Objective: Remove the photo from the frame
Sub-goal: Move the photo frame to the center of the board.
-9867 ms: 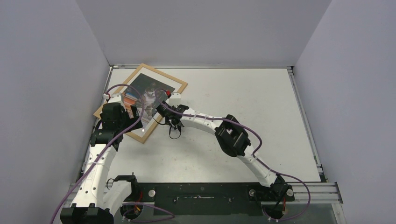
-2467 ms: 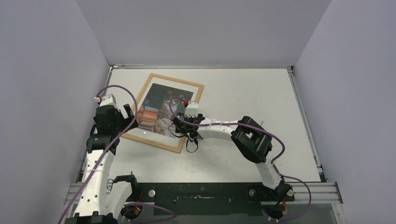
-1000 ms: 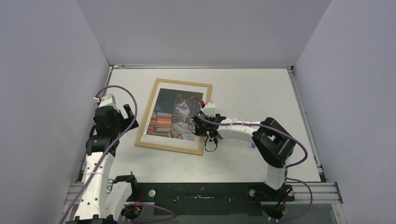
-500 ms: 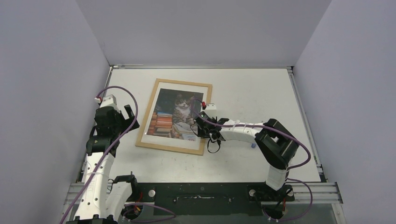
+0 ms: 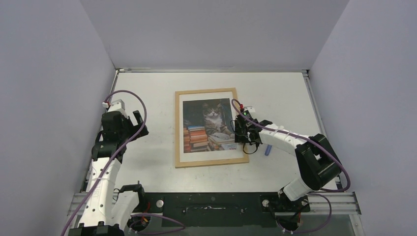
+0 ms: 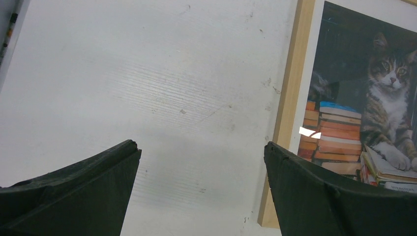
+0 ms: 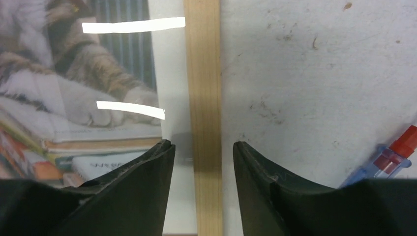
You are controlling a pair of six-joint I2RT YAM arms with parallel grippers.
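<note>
Right hand [image 7: 202, 147], narrowed, straddles the right rail of the large, thin, light-wood picture frame [image 7: 202, 69], with slivers of gap on either side and nothing gripped. I am letting go of that rail. The glossy cat-and-books photo [image 7: 74, 73] lies just to its left. Left hand [image 6: 201, 152] gapes wide and empty, with the frame to its right. One frame, one photo, one small blue-and-red screwdriver [image 7: 388, 155] on the white surface [image 6: 147, 73].
</note>
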